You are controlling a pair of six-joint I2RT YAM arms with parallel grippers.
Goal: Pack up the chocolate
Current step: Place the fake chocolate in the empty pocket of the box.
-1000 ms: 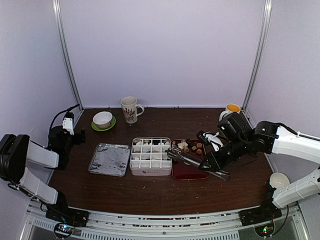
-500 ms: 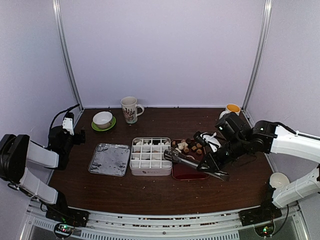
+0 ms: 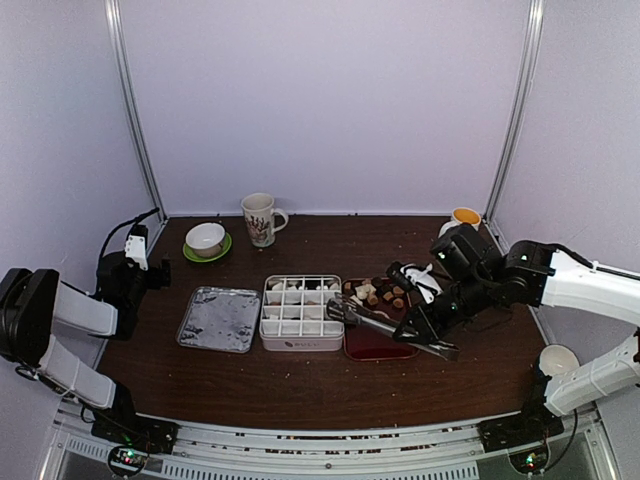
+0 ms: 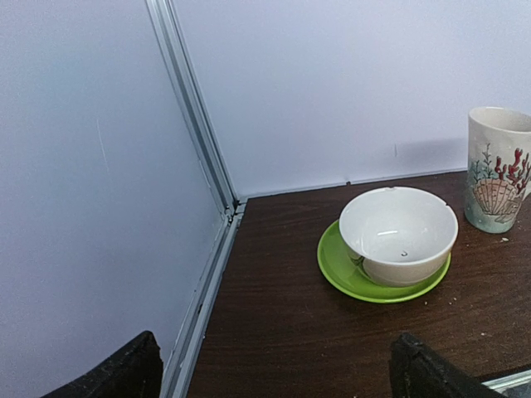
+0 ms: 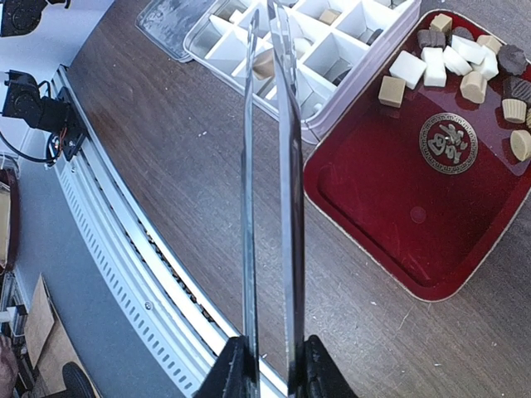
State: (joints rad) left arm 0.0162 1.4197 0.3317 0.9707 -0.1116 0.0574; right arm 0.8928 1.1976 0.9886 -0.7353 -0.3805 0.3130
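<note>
Small cubes and rounds of chocolate (image 3: pixel 380 294) in dark brown, tan and cream lie at the far end of the dark-red tray (image 3: pixel 380 347). In the right wrist view the chocolate (image 5: pixel 465 66) crowds the tray's (image 5: pixel 390 224) top right corner. My right gripper (image 3: pixel 428 330) is shut on the handle end of metal tongs (image 3: pixel 380 322). The two tong blades (image 5: pixel 286 166) run nearly together out of that gripper (image 5: pixel 270 365), and their tips reach over the white divided box (image 5: pixel 332 58). Some of its cells hold pieces (image 5: pixel 264 62). My left gripper (image 4: pixel 278 373) stands open and holds nothing.
A crinkled foil tray (image 3: pixel 220 318) lies left of the white box (image 3: pixel 300 312). At the back left a white bowl (image 4: pixel 398 232) sits on a green saucer (image 4: pixel 340 269) beside a patterned mug (image 4: pixel 498 170). A yellow-filled cup (image 3: pixel 465 216) stands at the back right.
My right gripper has shifted the tongs a little to the left, so their tips moved from the tray's edge toward the white box. The left arm has not moved.
</note>
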